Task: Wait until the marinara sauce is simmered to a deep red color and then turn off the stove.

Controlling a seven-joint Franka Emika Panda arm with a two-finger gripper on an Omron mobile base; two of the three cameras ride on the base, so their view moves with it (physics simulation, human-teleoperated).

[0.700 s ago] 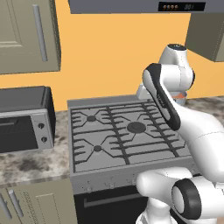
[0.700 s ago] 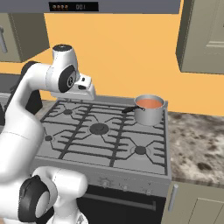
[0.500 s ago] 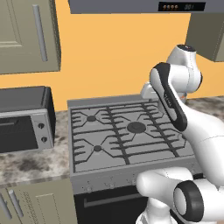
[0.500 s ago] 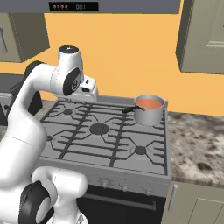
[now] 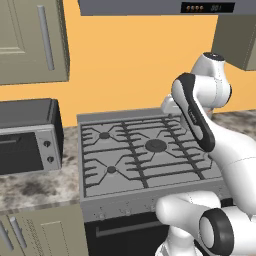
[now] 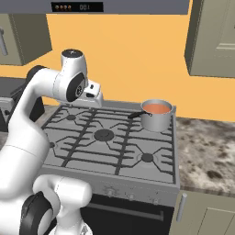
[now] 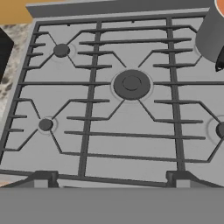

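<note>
Right base view: the stove [image 6: 110,142] fills the foreground, its knobs [image 6: 131,196] along the front edge. Farther back, the saucepan [image 6: 156,114] occupies the rear right burner, containing orange-red marinara sauce [image 6: 156,108]. Hand view: 2 finger tips [image 7: 43,178] of the gripper [image 7: 111,179] stand wide apart above the grates [image 7: 131,84].

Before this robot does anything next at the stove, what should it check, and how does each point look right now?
1. Saucepan sits on the stove's back right burner: ok.
2. Marinara sauce deep red: not ok, it looks orange-red.
3. Gripper above the grates, touching nothing: ok.
4. Fingers open or shut: cannot tell.
5. Front knobs free of obstruction: ok.
6. Which knob runs that burner: cannot tell.
</note>
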